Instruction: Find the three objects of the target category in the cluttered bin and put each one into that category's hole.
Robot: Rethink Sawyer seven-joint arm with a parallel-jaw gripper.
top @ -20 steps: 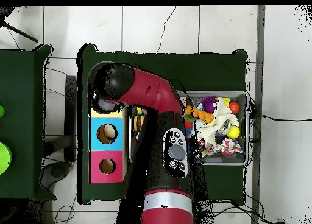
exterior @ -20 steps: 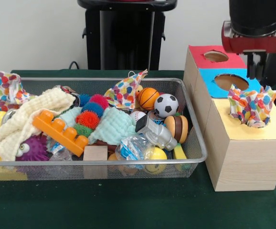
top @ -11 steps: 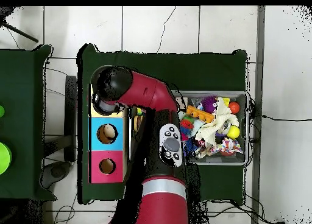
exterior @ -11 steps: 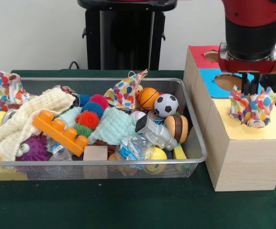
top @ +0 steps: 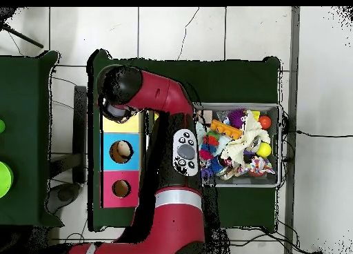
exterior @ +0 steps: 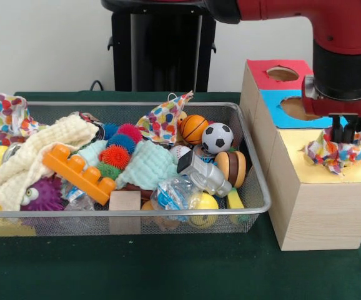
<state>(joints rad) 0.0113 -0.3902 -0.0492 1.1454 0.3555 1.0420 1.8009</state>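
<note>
A polka-dot cloth lies crumpled low in the hole of the yellow-topped box, with its corners sticking out. My gripper stands slightly tilted above it, its fingers close together and their tips pressing into the cloth. Two more polka-dot cloths are in the wire bin: one at the back middle, one at the back left corner. In the overhead view the arm's wrist covers the yellow box, hiding the gripper and the cloth.
A blue-topped hole and a red-topped hole lie behind the yellow one. The bin also holds an orange brick, a basketball, a soccer ball, cream and mint cloths, spiky balls and a wooden block.
The gripper came down from above the boxes onto the cloth. The cloth, standing tall in the yellow hole before, is now pushed down and flattened.
</note>
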